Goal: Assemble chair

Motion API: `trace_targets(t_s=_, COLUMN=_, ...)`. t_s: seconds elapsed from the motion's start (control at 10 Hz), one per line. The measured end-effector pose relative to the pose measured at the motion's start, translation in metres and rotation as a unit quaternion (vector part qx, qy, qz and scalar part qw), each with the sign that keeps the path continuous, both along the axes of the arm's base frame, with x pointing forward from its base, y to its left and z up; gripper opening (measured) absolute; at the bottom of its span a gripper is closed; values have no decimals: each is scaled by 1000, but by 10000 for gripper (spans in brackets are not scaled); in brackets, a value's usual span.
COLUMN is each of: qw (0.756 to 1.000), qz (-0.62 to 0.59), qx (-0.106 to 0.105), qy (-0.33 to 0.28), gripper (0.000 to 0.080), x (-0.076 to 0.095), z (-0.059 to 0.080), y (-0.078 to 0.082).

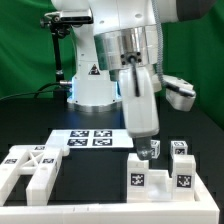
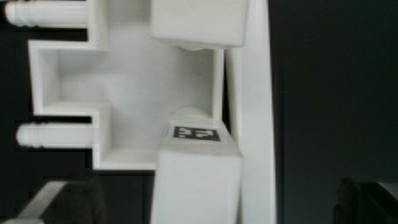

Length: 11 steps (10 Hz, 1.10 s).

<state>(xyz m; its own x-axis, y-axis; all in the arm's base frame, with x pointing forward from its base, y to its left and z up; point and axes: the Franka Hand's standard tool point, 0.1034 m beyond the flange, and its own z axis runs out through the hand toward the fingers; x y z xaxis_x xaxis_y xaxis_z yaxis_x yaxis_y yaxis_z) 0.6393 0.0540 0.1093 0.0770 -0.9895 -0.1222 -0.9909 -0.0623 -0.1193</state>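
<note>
A white chair part point(image 1: 160, 178) with black-and-white tags lies at the front, toward the exterior view's right. My gripper point(image 1: 149, 150) points straight down just above its near-left end. In the wrist view the same part point(image 2: 125, 90) shows a notched block with two round pegs point(image 2: 45, 135), a long bar point(image 2: 222, 180) and a small tag point(image 2: 196, 132). My gripper point(image 2: 205, 205) is open. Its dark fingers point(image 2: 365, 205) stand well apart on either side of the bar and touch nothing. Another white chair part with a crossed frame point(image 1: 35, 170) lies at the exterior view's front left.
The marker board point(image 1: 90, 138) lies flat mid-table, left of my gripper. A small tagged white block point(image 1: 181, 150) stands behind the right chair part. The robot base point(image 1: 95, 85) stands at the back on the black table.
</note>
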Motion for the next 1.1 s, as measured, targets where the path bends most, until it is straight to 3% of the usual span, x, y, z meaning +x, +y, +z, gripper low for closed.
trace_targets(t_s=0.2, qw=995, qz=95, qx=-18, qy=-23, gripper=649, x=-11, z=3, y=3)
trace_targets(t_s=0.5, qw=969, qz=235, qx=-59, qy=-56, gripper=649, x=-22, z=2, y=13)
trace_targets(t_s=0.8, qw=940, qz=327, qx=-71, qy=-63, gripper=649, x=-22, z=1, y=10)
trace_targets(t_s=0.9, qw=919, qz=378, qx=-86, qy=-78, gripper=649, x=-22, z=-1, y=6)
trace_targets(t_s=1.1, qw=858, qz=490, qx=-123, qy=-92, gripper=649, x=-42, z=-20, y=-16)
